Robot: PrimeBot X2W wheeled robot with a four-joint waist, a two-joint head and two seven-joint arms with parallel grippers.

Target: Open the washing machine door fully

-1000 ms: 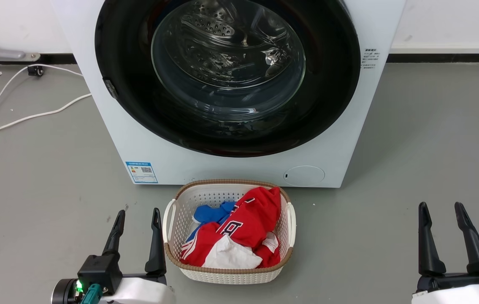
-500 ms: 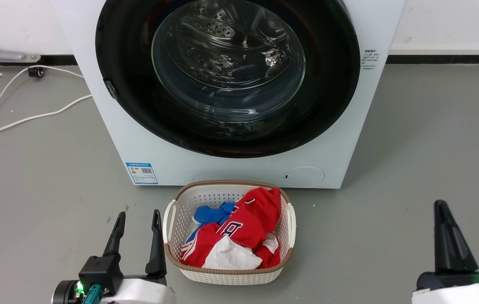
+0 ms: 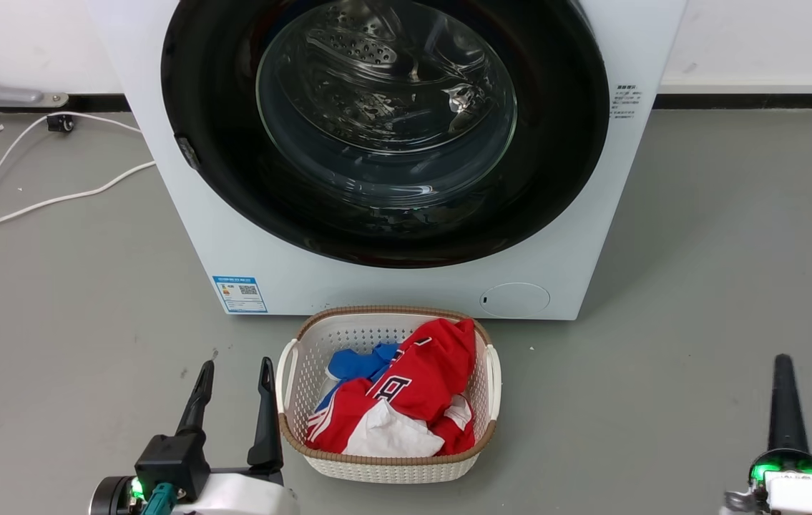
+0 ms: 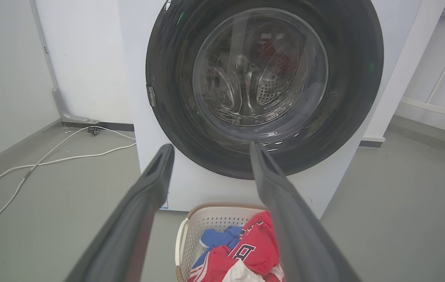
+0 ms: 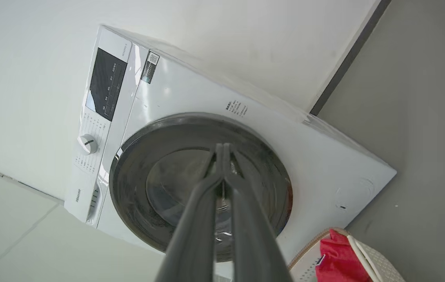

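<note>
Right gripper (image 3: 783,361) (image 5: 222,146) is closed: fingertips pressed together in its wrist view, nothing between them. Head view shows it edge-on as one dark spike at lower right, low over the floor (image 3: 699,250), well apart from the machine.

Left gripper (image 3: 236,363) (image 4: 210,146) is wide open and empty, parked at lower left just beside the laundry basket (image 3: 391,312).

Washing machine door (image 3: 385,121) (image 4: 264,86) (image 5: 148,176): black glossy disc with clear glass bowl centre, covering most of the white washing machine (image 3: 406,286) front. It looks shut, lying flat against the front panel. Steel drum holes show through the glass. Neither gripper touches it.

Small grey tab (image 3: 187,150) (image 4: 151,96) sits on the door's rim on the robot's left side.

Below the door, a round white flap (image 3: 516,298) at the machine's lower right and a blue label (image 3: 240,292) at lower left.

Basket sits on the floor right in front of the machine, centred under the door, holding a red garment (image 3: 420,379) over a blue one (image 3: 355,361).

White cable (image 3: 41,200) runs across the floor left of the machine.

Right wrist view also shows the dark control panel (image 5: 106,84) and a dial (image 5: 88,144).
</note>
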